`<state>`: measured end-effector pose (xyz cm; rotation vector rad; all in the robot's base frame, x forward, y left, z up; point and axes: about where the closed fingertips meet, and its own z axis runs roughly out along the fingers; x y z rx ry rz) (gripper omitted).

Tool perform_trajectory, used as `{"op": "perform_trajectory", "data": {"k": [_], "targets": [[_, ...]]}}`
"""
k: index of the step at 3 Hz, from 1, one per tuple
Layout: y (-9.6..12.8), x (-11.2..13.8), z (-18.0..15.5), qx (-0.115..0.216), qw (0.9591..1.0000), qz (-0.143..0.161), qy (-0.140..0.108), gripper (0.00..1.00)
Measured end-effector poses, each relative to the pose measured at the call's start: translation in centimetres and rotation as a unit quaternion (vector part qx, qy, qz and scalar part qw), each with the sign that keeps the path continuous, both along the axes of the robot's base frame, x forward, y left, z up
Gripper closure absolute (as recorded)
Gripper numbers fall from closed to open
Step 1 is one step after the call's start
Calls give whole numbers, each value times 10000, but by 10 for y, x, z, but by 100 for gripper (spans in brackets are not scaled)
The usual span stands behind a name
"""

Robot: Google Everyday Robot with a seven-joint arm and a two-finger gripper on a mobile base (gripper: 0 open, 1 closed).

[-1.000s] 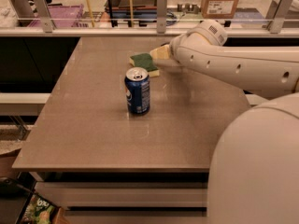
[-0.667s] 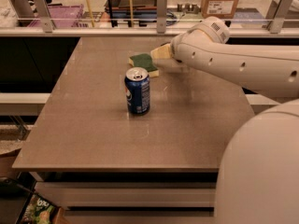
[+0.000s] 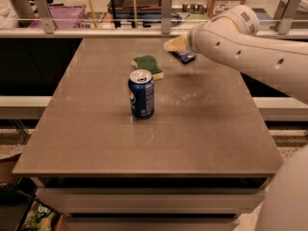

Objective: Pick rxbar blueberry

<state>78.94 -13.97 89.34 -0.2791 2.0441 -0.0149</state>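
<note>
The gripper [image 3: 174, 44] is at the far side of the surface [image 3: 96, 129], right beside the rxbar blueberry [image 3: 184, 56], which is near the sponge [image 3: 148, 64]. Can't tell if the jaws are open or closed. I'd pinch across the bar's narrow width, staying low. The only container is the soda can [image 3: 141, 93], standing upright, and I can't see what's in it.

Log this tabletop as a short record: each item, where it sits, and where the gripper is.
soda can: blue, upright, near centre of table
sponge: green-and-yellow, flat, just behind the can
rxbar blueberry: far side, right of sponge
gripper: just above the bar's left end, contact unclear
</note>
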Motion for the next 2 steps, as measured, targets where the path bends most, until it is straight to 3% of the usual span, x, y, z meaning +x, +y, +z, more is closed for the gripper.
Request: {"op": "perform_trajectory", "data": {"k": [2], "targets": [[-37, -18, 64, 400, 9970, -21, -665, 0]]}}
